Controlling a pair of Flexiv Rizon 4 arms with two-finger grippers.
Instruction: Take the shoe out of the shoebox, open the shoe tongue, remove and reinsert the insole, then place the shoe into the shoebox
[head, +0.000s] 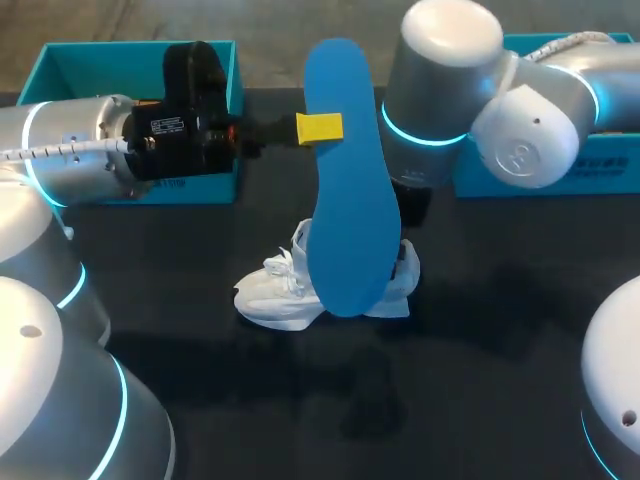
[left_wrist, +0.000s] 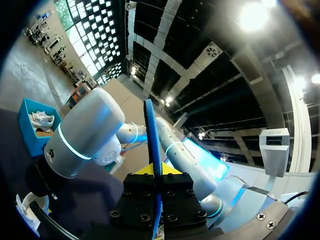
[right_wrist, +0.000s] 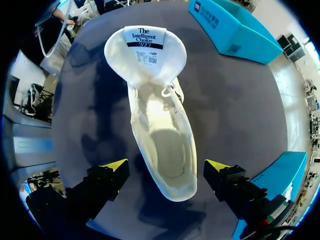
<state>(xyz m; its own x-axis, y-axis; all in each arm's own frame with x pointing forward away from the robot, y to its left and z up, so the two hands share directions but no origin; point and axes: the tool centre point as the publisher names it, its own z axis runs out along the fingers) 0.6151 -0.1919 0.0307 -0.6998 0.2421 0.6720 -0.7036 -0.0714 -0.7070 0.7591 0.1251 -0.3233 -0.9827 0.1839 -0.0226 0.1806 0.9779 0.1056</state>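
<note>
Dark matte tabletop (head: 470, 400), with teal cardboard shoeboxes (head: 100, 55) at the far corners.

Left gripper (head: 320, 127): jaws clamped on the side edge of the flat blue foam insole (head: 350, 200), lifted over the shoe, presumably ready for reinsertion.

Right gripper (right_wrist: 166, 167): fingers apart, straddling the heel of the white lace-up sneaker (right_wrist: 161, 135) without touching it, likely to steady it.

Sneaker sits on the table, outside both boxes. Tongue (right_wrist: 145, 50) is folded forward, printed label showing.

insole (head: 348, 200) in L claw (head: 318, 127): solid blue. shoe (right_wrist: 160, 125) under R claw (right_wrist: 167, 167): white, blk print on tongue label (right_wrist: 145, 45). claw tips (right_wrist: 116, 165) yellow. shoebox (head: 100, 65) teal; tabletop (head: 480, 330) blk.
</note>
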